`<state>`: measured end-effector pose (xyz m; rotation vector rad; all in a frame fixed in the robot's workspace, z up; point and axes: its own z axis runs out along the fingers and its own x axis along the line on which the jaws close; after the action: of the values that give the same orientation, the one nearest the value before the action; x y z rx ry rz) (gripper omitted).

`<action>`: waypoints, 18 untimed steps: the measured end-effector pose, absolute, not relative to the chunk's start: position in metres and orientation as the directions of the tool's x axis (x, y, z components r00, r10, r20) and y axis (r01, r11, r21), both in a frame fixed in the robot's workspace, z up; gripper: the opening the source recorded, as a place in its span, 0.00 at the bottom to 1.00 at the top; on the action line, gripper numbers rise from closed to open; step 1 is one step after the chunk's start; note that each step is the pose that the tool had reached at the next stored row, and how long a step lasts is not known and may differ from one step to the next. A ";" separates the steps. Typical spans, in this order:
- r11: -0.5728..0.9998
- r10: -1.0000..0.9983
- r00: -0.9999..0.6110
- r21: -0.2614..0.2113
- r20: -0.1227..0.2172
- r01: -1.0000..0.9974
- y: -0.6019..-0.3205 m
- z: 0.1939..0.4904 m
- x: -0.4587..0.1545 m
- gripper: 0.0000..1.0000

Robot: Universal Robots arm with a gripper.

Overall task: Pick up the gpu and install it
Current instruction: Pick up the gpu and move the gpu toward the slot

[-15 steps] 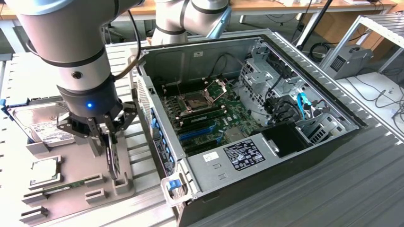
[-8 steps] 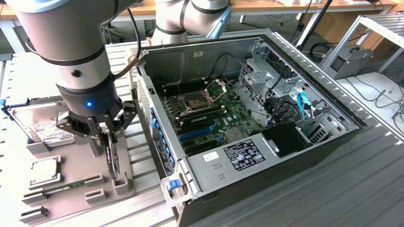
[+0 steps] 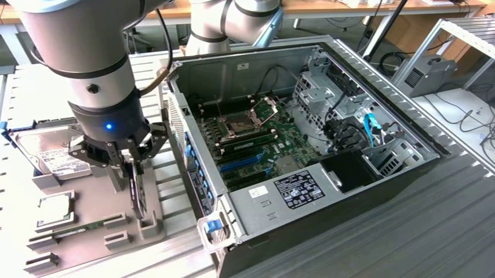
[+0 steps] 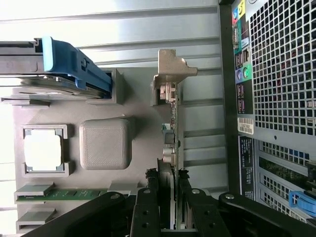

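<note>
Your gripper (image 4: 173, 177) is closed on the gpu (image 4: 171, 126), with its black fingers (image 4: 149, 195) pressed against both faces of the card. The card stands on edge between them, and from there it runs away from the gripper to its silver end bracket (image 4: 171, 66) at the far end. In the exterior view the gripper (image 3: 135, 174) points straight down and the gpu (image 3: 139, 197) hangs below it, its lower edge down at the gray parts holder (image 3: 93, 202). You cannot tell whether it has cleared its slot. Just beside the gripper on the holder (image 4: 140, 153) sits a gray square block (image 4: 104, 143). Past the block a processor chip (image 4: 43, 150) lies in its own pocket, and a narrow green memory stick (image 4: 59, 193) lies near it. Farther out on that same side, the hard drive (image 4: 69, 64) rests in its blue carrier. On the gripper's other side, toward the exterior view's right, the open computer case (image 3: 193, 174) lies on the ribbed metal table (image 3: 433, 231), its perforated rear panel (image 4: 281, 74) close to the card. Inside the case you see the motherboard (image 3: 259, 142) with its blue expansion slots (image 3: 241, 163), well apart from the gripper. Beyond those is the labelled power supply (image 3: 298, 188).
</note>
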<state>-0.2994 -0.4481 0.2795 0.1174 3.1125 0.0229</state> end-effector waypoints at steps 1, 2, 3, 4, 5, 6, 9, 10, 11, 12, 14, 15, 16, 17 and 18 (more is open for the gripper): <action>0.997 0.076 -0.997 0.016 -0.026 0.075 -0.448 0.280 -0.299 0.26; 0.997 0.076 -0.997 0.016 -0.026 0.075 -0.448 0.280 -0.299 0.26; 0.997 0.076 -0.997 0.016 -0.026 0.075 -0.448 0.280 -0.299 0.26; 0.997 0.075 -0.997 0.016 -0.026 0.075 -0.448 0.281 -0.299 0.26; 0.997 0.076 -0.997 0.016 -0.026 0.075 -0.448 0.281 -0.299 0.26; 0.997 0.076 -0.997 0.016 -0.026 0.075 -0.448 0.281 -0.299 0.26; 0.997 0.076 -0.997 0.016 -0.026 0.075 -0.448 0.282 -0.299 0.26; 0.997 0.076 -0.997 0.016 -0.026 0.075 -0.448 0.282 -0.299 0.26; 0.997 0.076 -0.997 0.016 -0.026 0.075 -0.448 0.283 -0.299 0.26; 0.997 0.076 -0.997 0.016 -0.026 0.075 -0.448 0.283 -0.299 0.26; 0.997 0.076 -0.997 0.016 -0.026 0.075 -0.448 0.284 -0.299 0.26; 0.997 0.075 -0.997 0.016 -0.026 0.075 -0.448 0.284 -0.299 0.26; 0.997 0.076 -0.997 0.016 -0.026 0.075 -0.448 0.284 -0.299 0.26; 0.997 0.076 -0.997 0.016 -0.026 0.075 -0.448 0.284 -0.299 0.26; 0.997 0.075 -0.997 0.016 -0.026 0.075 -0.448 0.285 -0.299 0.26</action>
<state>-0.2994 -0.4481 0.2846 0.1174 3.1125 0.0229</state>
